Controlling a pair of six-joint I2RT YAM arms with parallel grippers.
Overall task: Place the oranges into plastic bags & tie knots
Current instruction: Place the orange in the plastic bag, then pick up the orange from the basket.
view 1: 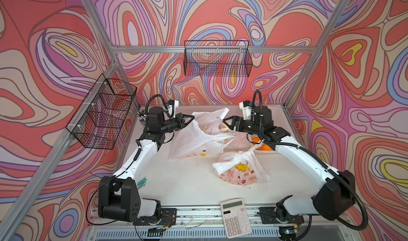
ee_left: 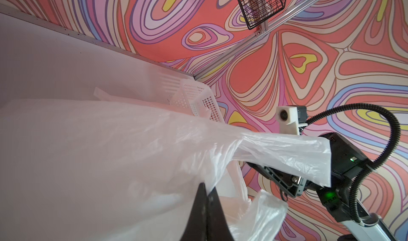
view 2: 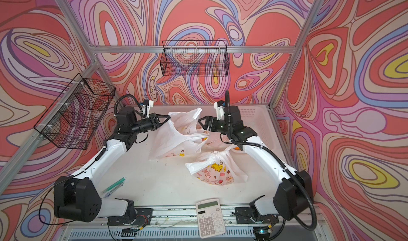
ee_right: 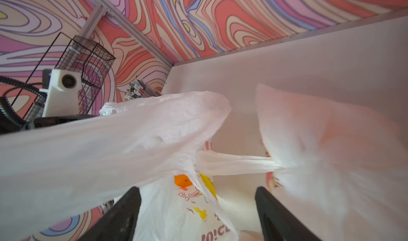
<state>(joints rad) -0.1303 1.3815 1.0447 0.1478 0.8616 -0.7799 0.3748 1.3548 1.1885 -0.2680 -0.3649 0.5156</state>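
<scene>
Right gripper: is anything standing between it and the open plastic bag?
Nothing visible does. The right gripper is open right at the open plastic bag, whose mouth the shut left gripper holds up.

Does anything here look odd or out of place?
Yes: a calculator lies askew, hanging over the front rail, and a green pen lies loose beside the left arm. Neither seems part of the job.

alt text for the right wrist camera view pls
Seen from the right wrist, the open right end effector faces a translucent white plastic bag stretched across the frame. Behind are the white table, a black wire basket and swirly patterned walls.
</scene>
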